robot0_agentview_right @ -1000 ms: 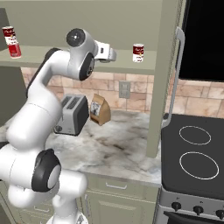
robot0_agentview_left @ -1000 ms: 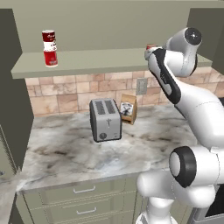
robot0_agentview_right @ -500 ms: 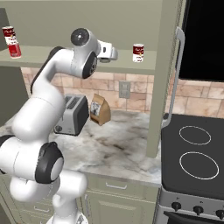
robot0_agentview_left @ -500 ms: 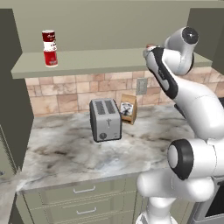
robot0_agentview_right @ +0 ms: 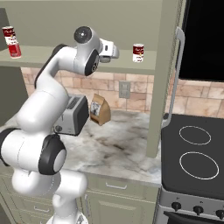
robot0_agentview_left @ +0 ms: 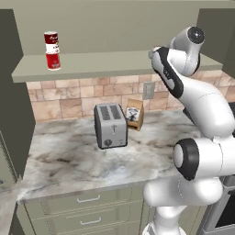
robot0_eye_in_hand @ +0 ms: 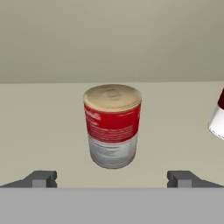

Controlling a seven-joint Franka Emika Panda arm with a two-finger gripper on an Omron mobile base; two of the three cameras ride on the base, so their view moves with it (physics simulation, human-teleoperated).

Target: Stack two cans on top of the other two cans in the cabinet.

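Observation:
On the cabinet shelf, a can with a red upper label and greyish lower half stands upright. My gripper is open and level with it, a short way off, with the can centred ahead of the fingertips and nothing between them. In the right base view the gripper points at this can. A second can, dark red over white, shows at the right edge of the hand view. At the shelf's far left, a red-and-white can sits stacked on an almost all-red can.
Below the shelf, a toaster and a brown bag stand on the marble counter. A tall cabinet side panel and the stove lie to the right of the can.
The hand has crept a little further forward toward the can. The jaws stay open and the cans have not moved.

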